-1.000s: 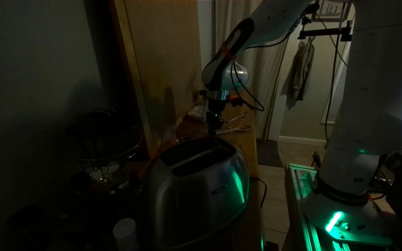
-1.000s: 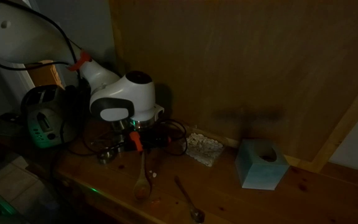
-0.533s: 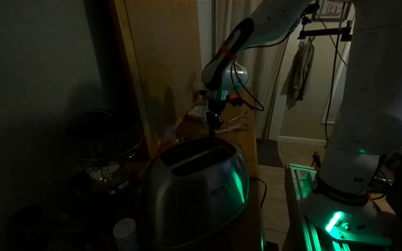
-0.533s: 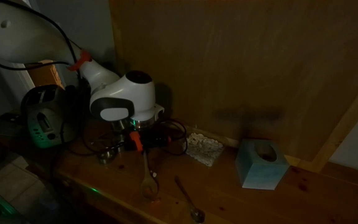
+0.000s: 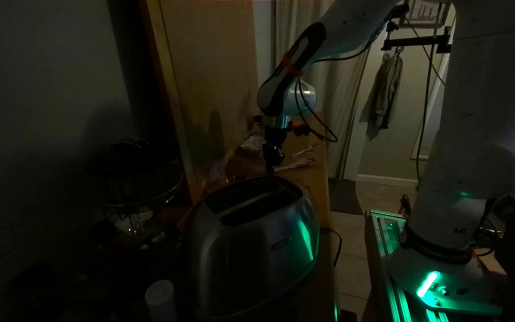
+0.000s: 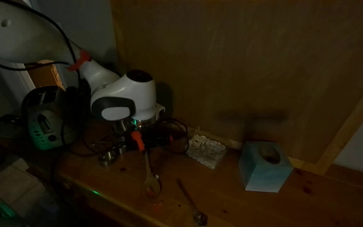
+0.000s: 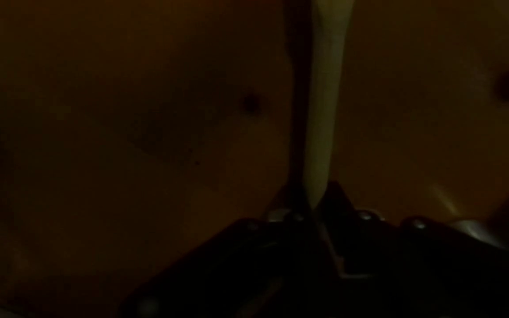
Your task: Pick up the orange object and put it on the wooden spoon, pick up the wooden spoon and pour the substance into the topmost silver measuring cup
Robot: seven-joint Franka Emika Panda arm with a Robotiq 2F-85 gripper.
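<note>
The wooden spoon (image 6: 148,170) shows in both exterior views, with its handle running up to my gripper; it also shows in the wrist view (image 7: 325,88). My gripper (image 7: 314,205) is shut on the handle's end; in an exterior view the gripper (image 5: 270,166) shows dark behind the toaster. A small orange object (image 6: 150,191) lies in the spoon's bowl. A faint orange patch (image 6: 158,205) shows on the table just beyond the bowl. Silver measuring cups (image 6: 107,158) stand left of the gripper, partly hidden by cables. A shadow runs beside the spoon; its height is hard to tell.
A steel toaster (image 5: 257,250) stands near the cups' side of the table. A bag of white pieces (image 6: 206,151) lies by the wooden panel, with a blue tissue box (image 6: 260,173) to its right. Another spoon (image 6: 189,198) lies on the table. The scene is very dark.
The spoon's bowl has swung rightward in an exterior view, toward the small white piece. The arm and gripper have shifted slightly up and left, still holding the spoon.
</note>
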